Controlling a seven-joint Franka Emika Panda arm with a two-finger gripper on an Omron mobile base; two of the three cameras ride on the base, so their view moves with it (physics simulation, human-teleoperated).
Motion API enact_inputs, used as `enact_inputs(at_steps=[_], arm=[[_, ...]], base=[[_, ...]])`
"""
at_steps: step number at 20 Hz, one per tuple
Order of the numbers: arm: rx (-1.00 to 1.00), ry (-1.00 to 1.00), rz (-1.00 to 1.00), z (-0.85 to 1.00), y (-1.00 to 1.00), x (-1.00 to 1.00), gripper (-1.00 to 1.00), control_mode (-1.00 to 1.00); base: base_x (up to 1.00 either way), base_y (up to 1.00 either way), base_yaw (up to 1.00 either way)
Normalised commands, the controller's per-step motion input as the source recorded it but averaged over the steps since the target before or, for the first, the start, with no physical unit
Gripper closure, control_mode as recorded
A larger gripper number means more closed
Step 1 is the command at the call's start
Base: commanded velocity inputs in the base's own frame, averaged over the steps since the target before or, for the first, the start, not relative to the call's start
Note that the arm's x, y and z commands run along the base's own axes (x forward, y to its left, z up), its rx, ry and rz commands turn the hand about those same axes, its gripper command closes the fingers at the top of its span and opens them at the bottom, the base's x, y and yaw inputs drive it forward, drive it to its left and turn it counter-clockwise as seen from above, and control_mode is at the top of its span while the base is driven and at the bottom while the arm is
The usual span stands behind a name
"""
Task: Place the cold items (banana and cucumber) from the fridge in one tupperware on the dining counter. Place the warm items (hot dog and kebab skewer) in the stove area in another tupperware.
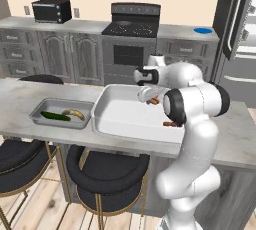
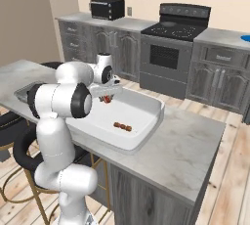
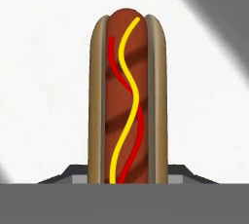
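Note:
My gripper (image 1: 152, 98) is shut on the hot dog (image 1: 156, 101), holding it a little above the far part of the white tupperware (image 1: 100, 116) on the dining counter. The hand view looks straight down the hot dog (image 3: 127, 96), bun sides and mustard and ketchup lines showing, with white tupperware floor behind it. The kebab skewer (image 1: 170, 123) lies inside the same white tupperware (image 2: 156, 116), near its right side. The grey tupperware (image 1: 37, 114) to the left holds the cucumber (image 1: 55, 116) and the banana (image 1: 75, 113).
Black bar stools (image 1: 107, 171) stand along the counter's near side. Behind are the stove (image 1: 131, 26), a microwave (image 1: 51, 10) and grey cabinets. The fridge (image 1: 240, 39) stands at the far right with its door open.

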Motion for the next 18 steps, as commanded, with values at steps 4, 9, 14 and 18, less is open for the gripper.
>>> enact_inputs(at_steps=[4,9,14,18], arm=[[-0.12,0.01,0.11,-0.67,0.05,0.54,1.0,-1.0],[-0.08,0.0,0.08,-0.63,0.04,0.01,1.0,-1.0],[0.0,0.0,0.0,-0.41,0.05,-0.39,1.0,-1.0],[0.0,0.0,0.0,-0.19,0.0,-0.07,1.0,-1.0]], base=[[0.0,0.0,0.0],[0.0,0.0,0.0],[0.0,0.0,0.0],[0.0,0.0,0.0]])
